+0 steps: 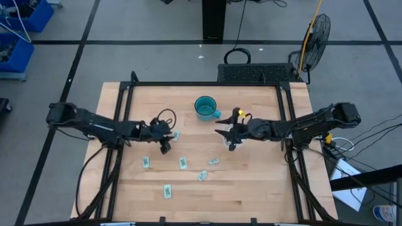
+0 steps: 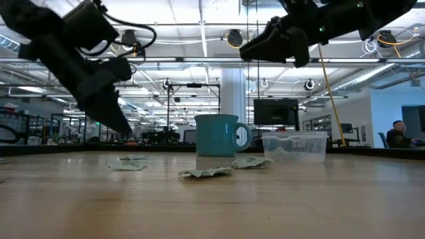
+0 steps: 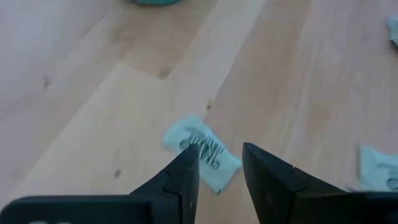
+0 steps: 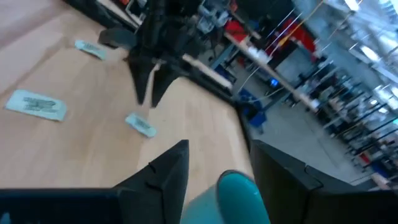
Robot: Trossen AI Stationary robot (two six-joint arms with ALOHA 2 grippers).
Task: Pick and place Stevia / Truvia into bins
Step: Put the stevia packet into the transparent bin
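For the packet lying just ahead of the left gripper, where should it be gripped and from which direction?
Judging by the left wrist view, the packet lies flat on the table, so it is probably best taken from straight above. The left gripper, fingers apart, could straddle its short width and pinch the two long edges, since a flat packet offers no raised side.

From overhead the clear bin (image 1: 228, 142) is almost wholly covered by the right gripper (image 1: 230, 139), so only a trace of its edge shows. The print on every packet (image 1: 183, 163) there is too small to read. In the left wrist view the left gripper's fingers (image 3: 186, 180) hide part of a packet (image 3: 199, 146), another packet (image 3: 379, 168) is cut by the frame edge, and the teal mug (image 3: 152, 2) shows only as a sliver. The right wrist view is blurred, and its mug (image 4: 233, 196) is half cut off. At table height a person (image 2: 398, 136) can be made out far away at the right edge.
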